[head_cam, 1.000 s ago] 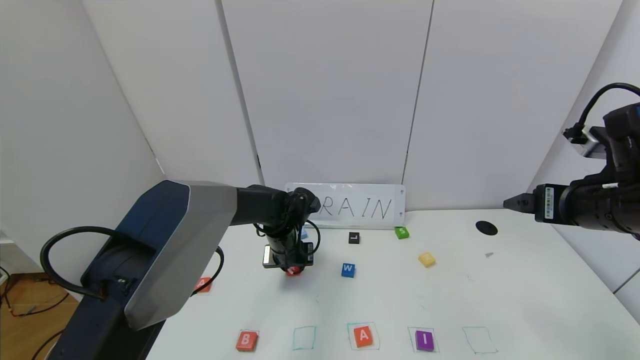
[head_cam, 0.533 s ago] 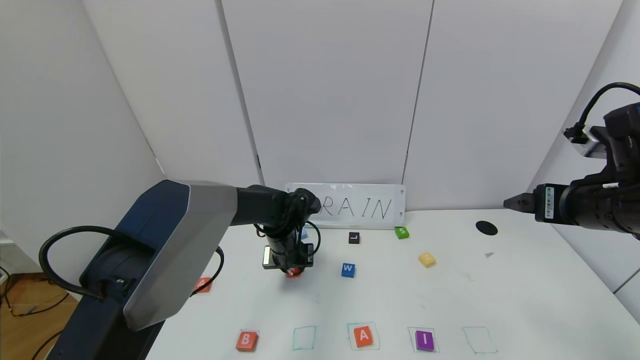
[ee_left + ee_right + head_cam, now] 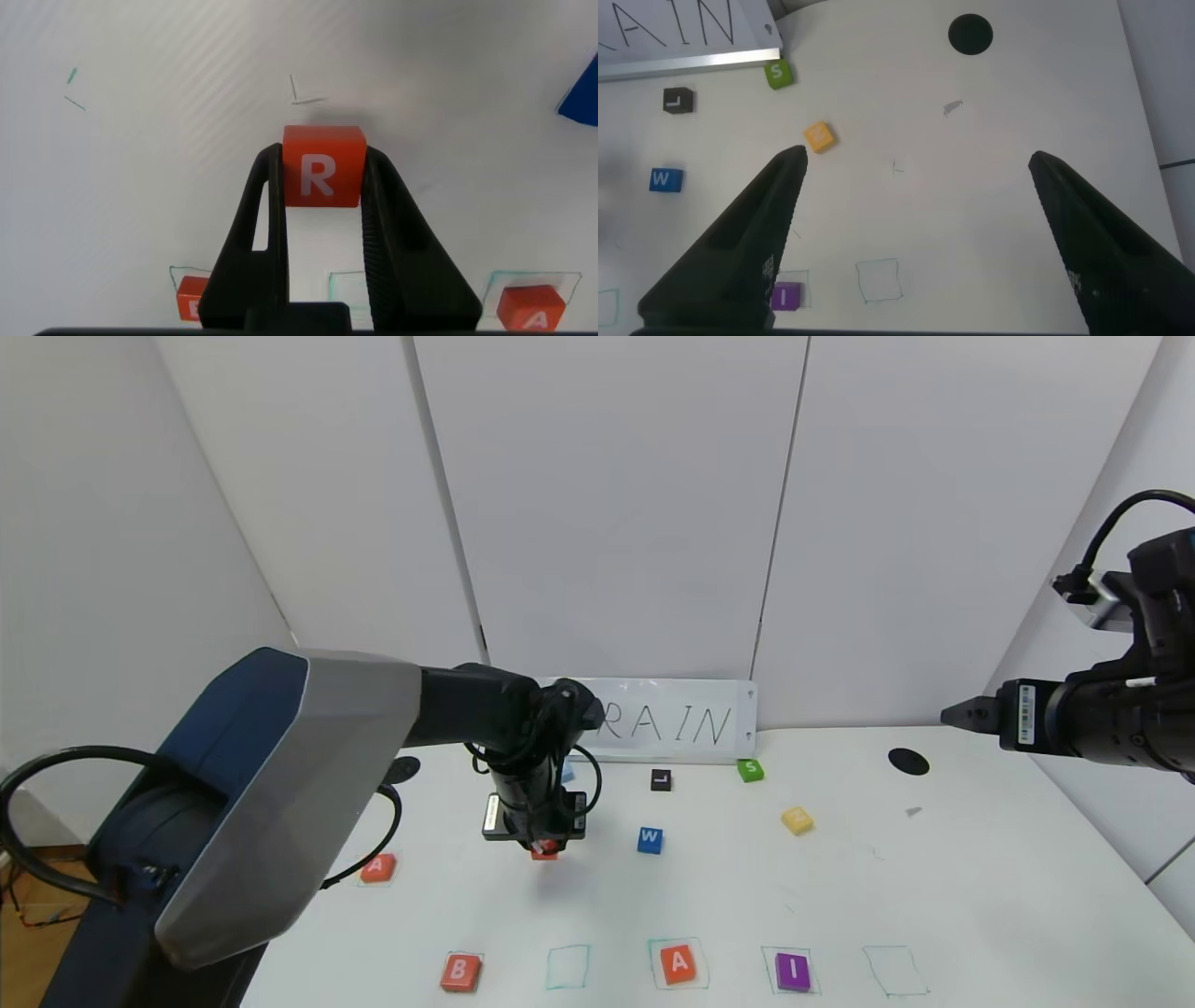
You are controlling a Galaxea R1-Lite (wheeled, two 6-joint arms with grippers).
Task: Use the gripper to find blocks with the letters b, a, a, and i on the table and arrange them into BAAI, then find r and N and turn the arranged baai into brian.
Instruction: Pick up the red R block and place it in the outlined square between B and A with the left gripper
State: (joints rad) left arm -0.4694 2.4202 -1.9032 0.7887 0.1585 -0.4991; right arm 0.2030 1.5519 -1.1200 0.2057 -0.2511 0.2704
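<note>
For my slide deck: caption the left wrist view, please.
Left gripper clamps the orange-red R block above the white table.

Plain white wall panels (wooden floor left)

Robot test lab: bare white partition panels enclose a white desk marked with green-drawn squares, a handwritten "BRAIN" sign leaning at the far edge.

Right gripper spread wide above the table
Yellow N lies near green S block (by the sign); purple I lies well apart.
</note>
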